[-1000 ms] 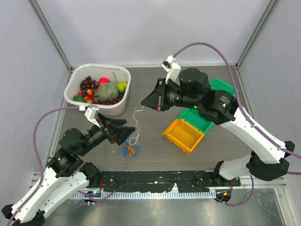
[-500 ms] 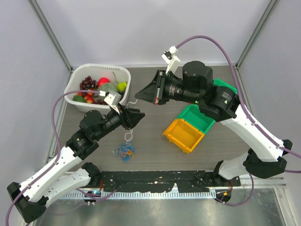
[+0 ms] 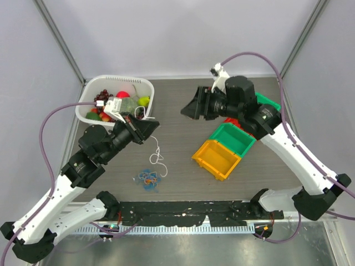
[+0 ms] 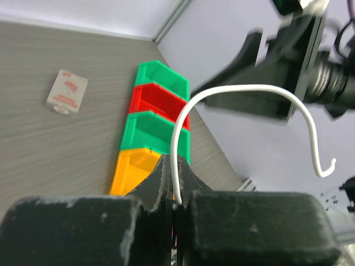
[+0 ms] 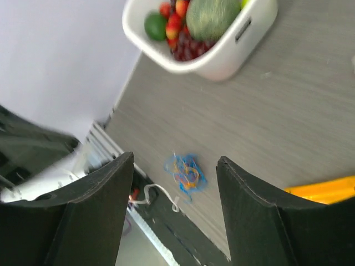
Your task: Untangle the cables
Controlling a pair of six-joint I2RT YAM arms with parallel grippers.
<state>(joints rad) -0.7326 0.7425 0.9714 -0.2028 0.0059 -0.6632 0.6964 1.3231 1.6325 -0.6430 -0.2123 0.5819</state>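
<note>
Pinch of left gripper (image 4: 173, 169) holds white cable (image 4: 244, 87) aloft; right gripper (image 5: 176, 162) spread.

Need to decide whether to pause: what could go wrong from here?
The left claw pinches the white cable only at its tips, so the thin wire may slip out. The cable's lower loops hang clear of the coloured tangle; lowering them could snag the bundle. The claw hangs close to the fruit basket and might bump it.

Grey wood-grain table (image 3: 183, 141), pale lilac walls (image 3: 166, 33)
</note>
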